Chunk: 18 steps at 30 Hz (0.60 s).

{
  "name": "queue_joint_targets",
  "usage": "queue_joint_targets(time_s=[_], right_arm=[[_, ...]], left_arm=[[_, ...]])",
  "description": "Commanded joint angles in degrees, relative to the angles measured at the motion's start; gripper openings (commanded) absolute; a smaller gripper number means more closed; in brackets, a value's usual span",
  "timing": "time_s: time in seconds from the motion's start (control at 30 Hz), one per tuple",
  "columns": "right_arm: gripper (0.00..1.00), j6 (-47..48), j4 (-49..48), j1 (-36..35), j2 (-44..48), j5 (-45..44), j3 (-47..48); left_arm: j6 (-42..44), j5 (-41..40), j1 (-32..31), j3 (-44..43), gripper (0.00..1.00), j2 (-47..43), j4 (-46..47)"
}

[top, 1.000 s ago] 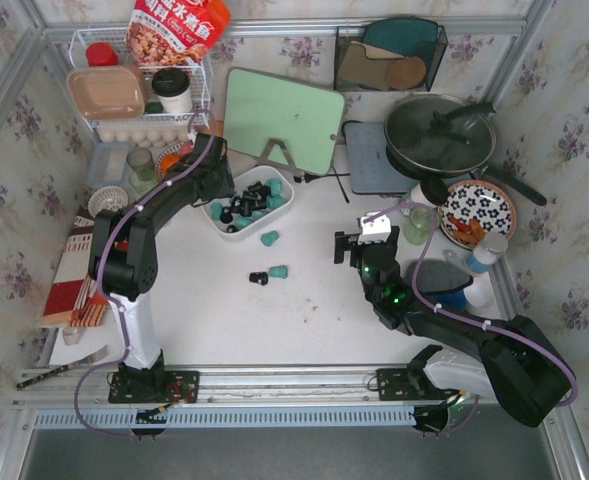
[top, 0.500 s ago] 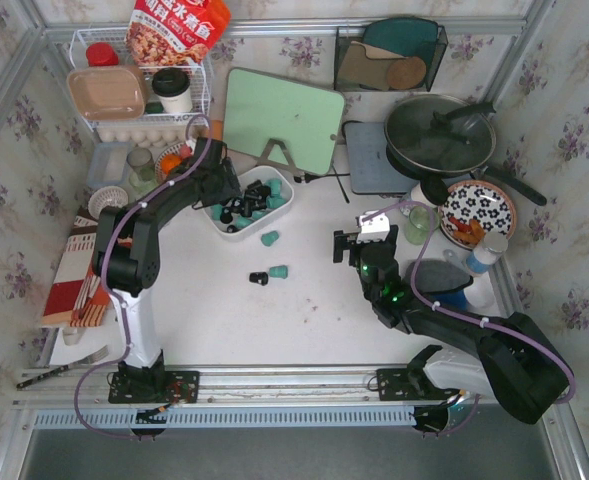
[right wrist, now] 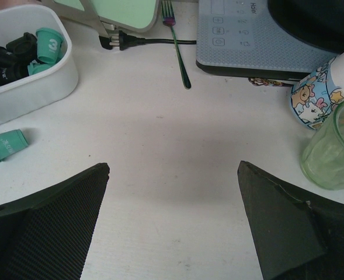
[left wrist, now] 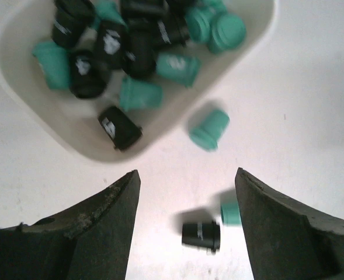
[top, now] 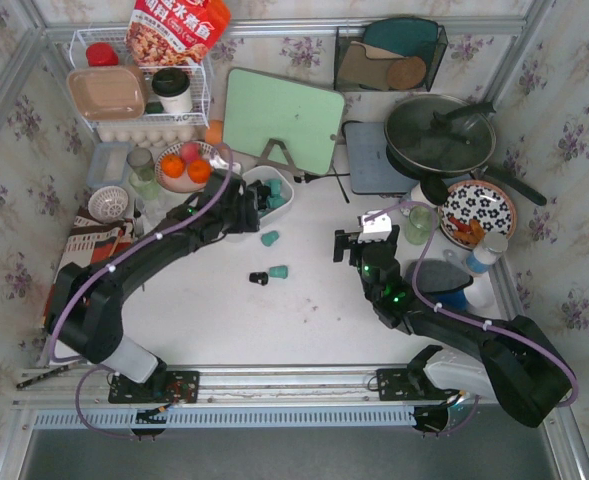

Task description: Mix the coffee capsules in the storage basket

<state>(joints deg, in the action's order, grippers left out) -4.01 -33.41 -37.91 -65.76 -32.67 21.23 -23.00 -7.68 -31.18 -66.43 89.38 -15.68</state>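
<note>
The white storage basket (top: 277, 188) (left wrist: 37, 116) (right wrist: 37, 87) holds several teal and black coffee capsules (left wrist: 131, 52). Three more capsules lie on the table in front of it: a teal one (top: 270, 238) (left wrist: 209, 129) (right wrist: 5, 144), another teal one (top: 278, 271) (left wrist: 230, 213), and a black one (top: 259, 278) (left wrist: 201, 234). My left gripper (top: 244, 212) (left wrist: 187, 174) hovers open over the basket's near edge, nothing between its fingers. To the right, my right gripper (top: 357, 243) (right wrist: 173, 165) stands wide open and empty over bare table.
A green cutting board (top: 282, 118) leans behind the basket, with a fork (right wrist: 177, 41) and a plug beside it. An induction cooker (top: 374, 160), pan (top: 439, 135), green glass (top: 417, 225) and patterned plate (top: 477, 212) crowd the right. A plate of oranges (top: 186, 165) and a wire rack (top: 139, 90) stand at left.
The left arm has risen a little and swung across, bringing its gripper from beside the basket's far left corner to over the near edge, with its jaws opening wider. The right arm has not moved.
</note>
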Motion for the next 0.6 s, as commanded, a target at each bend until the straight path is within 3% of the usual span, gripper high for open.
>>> queue_joint_targets(time_s=[0.0, 0.27, 0.57], right_arm=[[1.0, -0.34, 0.22, -0.05, 0.95, -0.55, 0.15], [1.0, -0.49, -0.09, -0.06, 1.13, -0.65, -0.14], [1.0, -0.94, -0.31, -0.06, 0.65, -0.33, -0.3]], left_arm=[[4.01, -4.01, -4.66, 4.76, 0.69, -4.45, -2.19], [1.12, -4.09, -7.79, 11.8, 0.69, -11.25, -5.32], [0.73, -0.77, -8.46, 12.86, 0.65, -7.72, -4.42]])
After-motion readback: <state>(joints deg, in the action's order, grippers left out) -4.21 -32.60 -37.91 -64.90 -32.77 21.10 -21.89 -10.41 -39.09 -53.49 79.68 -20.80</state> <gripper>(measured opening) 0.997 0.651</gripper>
